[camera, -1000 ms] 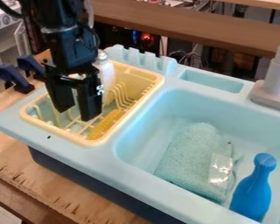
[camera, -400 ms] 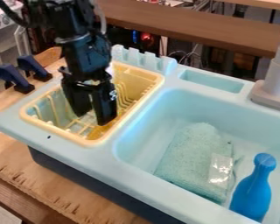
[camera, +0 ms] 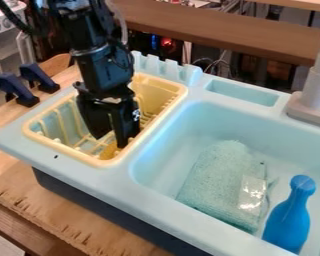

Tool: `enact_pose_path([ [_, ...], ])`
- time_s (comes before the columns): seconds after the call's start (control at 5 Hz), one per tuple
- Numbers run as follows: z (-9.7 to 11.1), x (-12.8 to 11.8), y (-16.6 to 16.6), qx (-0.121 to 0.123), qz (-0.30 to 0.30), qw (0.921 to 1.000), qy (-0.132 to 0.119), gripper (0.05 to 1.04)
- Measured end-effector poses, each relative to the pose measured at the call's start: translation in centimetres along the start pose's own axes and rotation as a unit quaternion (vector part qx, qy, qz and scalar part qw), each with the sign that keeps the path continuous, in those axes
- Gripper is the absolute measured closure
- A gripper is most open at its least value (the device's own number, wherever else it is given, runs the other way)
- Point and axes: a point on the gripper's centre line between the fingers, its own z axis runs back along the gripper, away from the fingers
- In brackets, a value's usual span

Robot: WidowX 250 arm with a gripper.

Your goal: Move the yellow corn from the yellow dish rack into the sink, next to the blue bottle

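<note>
The black arm [camera: 104,62] came in from the upper left of the camera view and slanted down toward the right, with its wrist above the yellow basket [camera: 64,150]. From there the end effector [camera: 112,141] pointed downward, tilted slightly, its two fingers reaching inside the basket's rim. They stood apart, with a modest gap between the tips through which the inside of the basket showed, and nothing could be seen clamped between them. The finger on the right side of the view hung a little lower than the other, near the basket's sink-side wall.

Just by that lower tip, the yellow piece [camera: 108,152] lay in the near end of the basket, partly hidden by the finger. Whether the two touched could not be told. Wire-like prongs stood up from the basket floor around the fingers.

The basket sat in the left part of the pale blue sink [camera: 189,114]. In the larger basin beside it lay a folded green cloth [camera: 213,180] with a shiny clear patch [camera: 252,192] on it, and a blue bottle [camera: 288,220] near the cloth. A grey faucet [camera: 316,87] rose at the far right. The sink stood on a wooden surface [camera: 69,220].
</note>
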Motion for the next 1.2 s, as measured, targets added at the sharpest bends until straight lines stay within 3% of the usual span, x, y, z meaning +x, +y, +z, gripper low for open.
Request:
enact_pose_path([
  [0.2, -1.1, -0.1, 0.7, 0.0, 0.018, 0.9997, 0.016, 0.078],
  [0.6, -1.8, -0.1, 2.2, 0.003, 0.047, 0.9986, 0.021, 0.121],
  [0.8, -1.8, -0.1, 2.2, 0.003, 0.041, 0.9989, 0.021, 0.371],
  [1.0, -1.4, -0.3, 1.2, 0.007, 0.03, 0.9989, 0.036, 0.391],
  [1.2, 1.2, 0.2, -0.6, 0.049, 0.012, 0.9982, 0.031, 0.391],
])
